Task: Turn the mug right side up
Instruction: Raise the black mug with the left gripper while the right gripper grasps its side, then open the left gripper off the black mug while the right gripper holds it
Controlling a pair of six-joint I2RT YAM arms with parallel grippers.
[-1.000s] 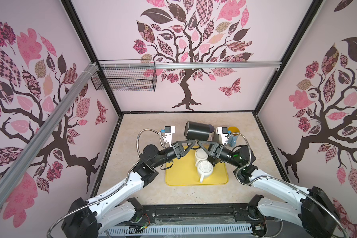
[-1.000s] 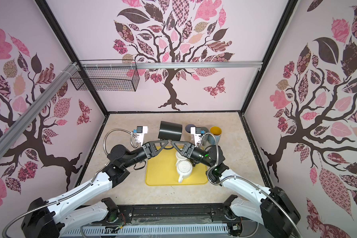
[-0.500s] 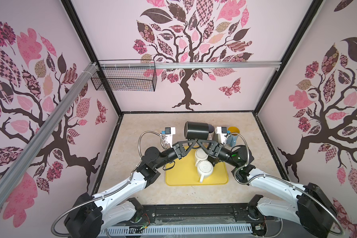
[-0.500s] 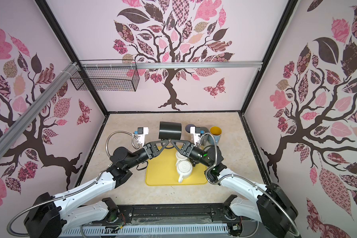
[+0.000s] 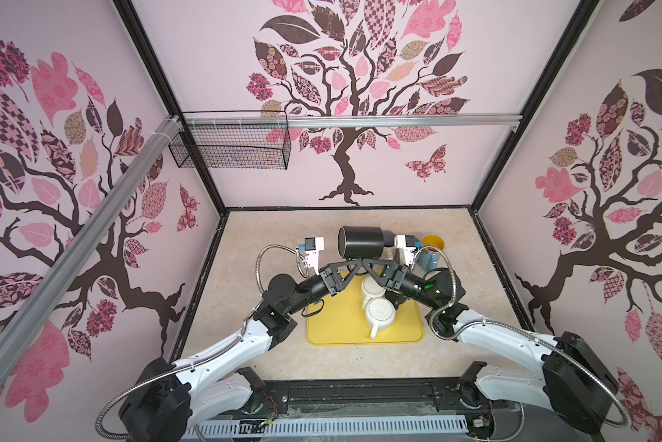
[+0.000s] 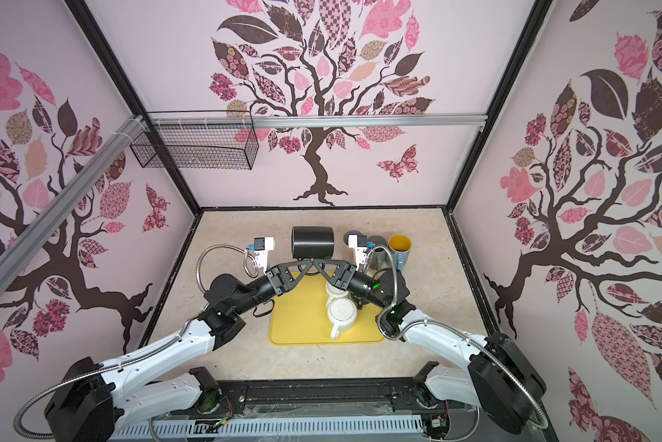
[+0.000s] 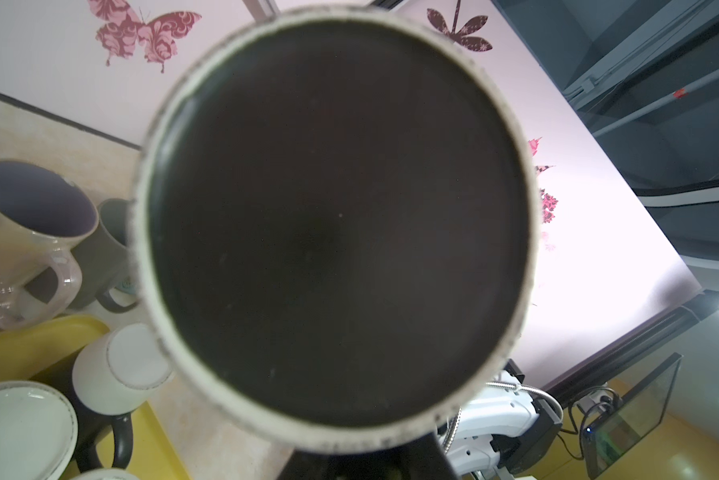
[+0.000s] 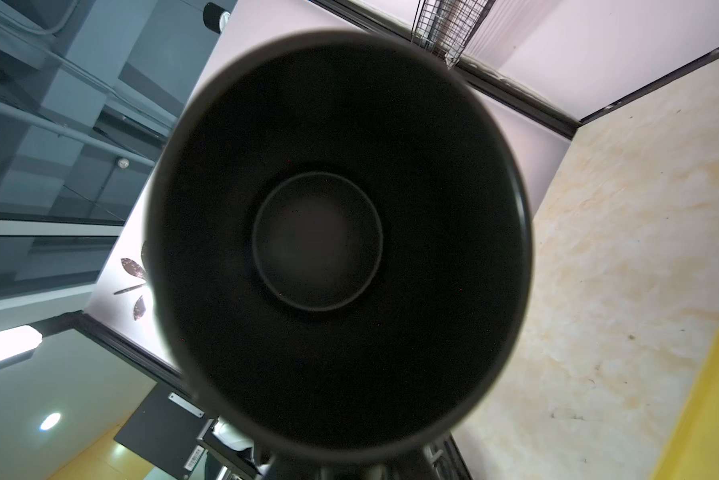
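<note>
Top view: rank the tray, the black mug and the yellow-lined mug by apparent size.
1. tray
2. black mug, held up nearer the camera, which may flatter it
3. yellow-lined mug, partly hidden

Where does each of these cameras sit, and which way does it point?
Top views: high at the front, looking down into the booth; left arm and right arm show, meeting at the sideways black mug.
Left wrist: on the left arm, facing the mug's base; its fingers barely show.
Right wrist: on the right arm, facing into the mug's mouth; fingers barely show.
Shared: both wrist views see one mug from opposite ends.
</note>
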